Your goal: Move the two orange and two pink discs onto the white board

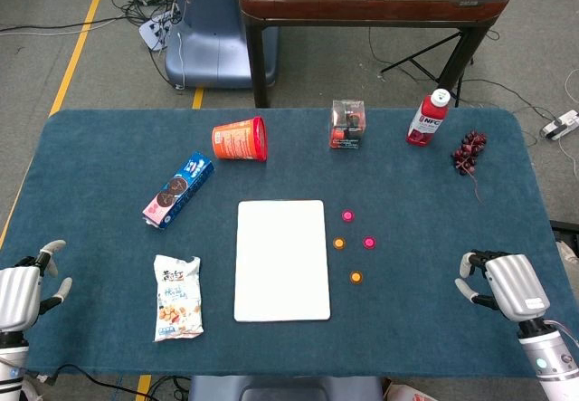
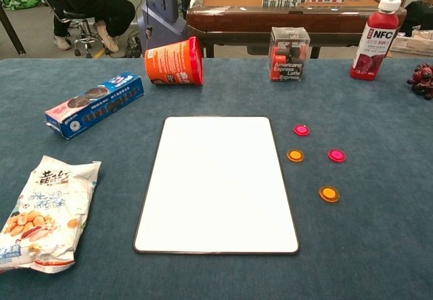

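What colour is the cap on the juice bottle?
White. The bottle is red with a white cap; the chest view shows it best.

In the head view the left hand (image 1: 27,292) is cut by the left edge, and the right hand (image 1: 507,285) runs into an arm cropped at the bottom corner. Neither hand shows in the chest view. There the snack bag (image 2: 42,213) loses its lower left corner to the frame, and the grapes (image 2: 422,80) are cut by the right edge. The bench (image 2: 379,246) overruns every side but the top.
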Motion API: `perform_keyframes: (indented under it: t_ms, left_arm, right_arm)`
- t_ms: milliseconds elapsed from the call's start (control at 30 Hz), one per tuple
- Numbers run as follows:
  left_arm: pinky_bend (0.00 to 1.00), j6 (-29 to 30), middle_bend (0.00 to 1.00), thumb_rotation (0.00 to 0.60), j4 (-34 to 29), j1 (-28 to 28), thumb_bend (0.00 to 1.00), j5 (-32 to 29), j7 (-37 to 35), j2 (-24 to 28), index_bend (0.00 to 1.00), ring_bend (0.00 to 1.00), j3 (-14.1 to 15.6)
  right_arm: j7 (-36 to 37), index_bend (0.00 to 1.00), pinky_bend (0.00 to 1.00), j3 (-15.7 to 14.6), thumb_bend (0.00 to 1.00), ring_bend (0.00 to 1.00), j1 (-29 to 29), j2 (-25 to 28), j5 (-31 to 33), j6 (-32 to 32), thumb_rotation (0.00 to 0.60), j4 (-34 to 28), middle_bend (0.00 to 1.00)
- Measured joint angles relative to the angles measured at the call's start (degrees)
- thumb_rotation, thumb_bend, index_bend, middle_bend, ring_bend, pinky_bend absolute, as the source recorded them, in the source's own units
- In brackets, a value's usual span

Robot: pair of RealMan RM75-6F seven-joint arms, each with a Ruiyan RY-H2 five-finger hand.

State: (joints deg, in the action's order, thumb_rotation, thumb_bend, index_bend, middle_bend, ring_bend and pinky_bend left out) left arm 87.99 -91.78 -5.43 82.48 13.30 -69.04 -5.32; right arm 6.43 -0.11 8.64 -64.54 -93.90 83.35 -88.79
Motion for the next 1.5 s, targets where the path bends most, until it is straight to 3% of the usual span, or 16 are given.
perform_keyframes:
  t_ms: [267,433,500,700,800,1067,1500]
  left_arm:
    - [0.73,-0.01,0.58,0.6,-0.2,0.35,0.29,-0.27,0.02,0.04,0.34,0.53,0.28]
    - [0.73,0.13,0.58,0.6,-0.14,0.35,0.3,-0.02,-0.06,-0.29,0.34,0.53,0.34]
    - [0.73,0.23,0.58,0.6,-0.04,0.44,0.3,0.29,-0.09,-0.44,0.34,0.53,0.58]
    - [0.73,0.91,0.58,0.6,0.54,1.32,0.29,0.97,-0.62,-1.24,0.34,0.53,1.61]
    - [0.73,0.92,0.58,0.6,1.07,1.6,0.3,0.79,-1.17,-1.49,0.34,0.53,1.75]
    - [0.73,0.67,0.58,0.6,2.41,1.96,0.3,0.32,-2.7,-2.19,0.34,0.53,1.78]
    - [0.73,0.48,0.58,0.6,3.65,2.38,0.3,0.33,-3.92,-2.86,0.34,0.53,1.98]
  right_arm:
    - [0.31,0.6,0.7,0.02,0.24,0.64,0.66,-0.73,0.23,-1.27,0.6,0.45,0.6]
    - [-0.61,0.58,0.83,0.0,0.13,0.82,1.29,-0.75,0.01,-2.31,0.6,-1.1,0.75]
    - [-1.38,0.51,0.87,-0.05,0.06,0.87,1.69,-0.61,0.04,-3.22,0.6,-1.99,0.8]
    - [-5.73,0.45,0.99,0.07,0.04,1.0,3.31,-0.85,0.76,-6.58,0.6,-4.99,0.96]
    - [-8.38,0.45,1.0,0.24,0.08,1.0,4.32,-1.29,1.6,-8.79,0.6,-6.31,1.0]
    - [-16.4,0.45,1.0,1.06,0.21,1.0,7.53,-2.45,6.55,-15.99,0.6,-10.16,1.0]
    - [-28.61,0.37,1.0,2.52,0.21,1.0,12.51,-7.03,17.64,-24.15,0.6,-12.86,1.0]
